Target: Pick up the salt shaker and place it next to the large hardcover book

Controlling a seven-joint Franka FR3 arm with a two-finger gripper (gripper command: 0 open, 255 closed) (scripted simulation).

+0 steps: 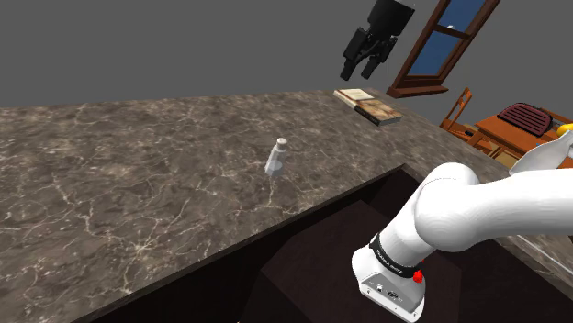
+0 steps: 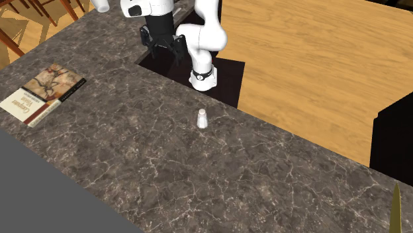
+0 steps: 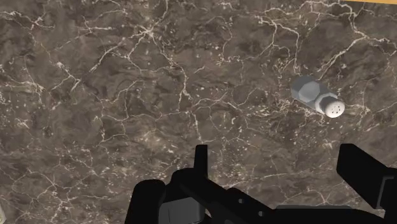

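A small white salt shaker stands upright on the dark marble counter, near its front edge. In the second exterior view the shaker is well apart from the hardcover book, which lies flat toward that view's left. The same book rests at the counter's far end in the shoulder view. My black gripper hangs high above the counter, open, holding nothing. Seen from the wrist, the shaker lies ahead of the gripper, off toward one finger, untouched.
The arm's stand sits in a dark recess cut into the counter's edge. A wooden chair and a window frame stand beyond the book. Wooden floor spreads behind the arm in the second exterior view.
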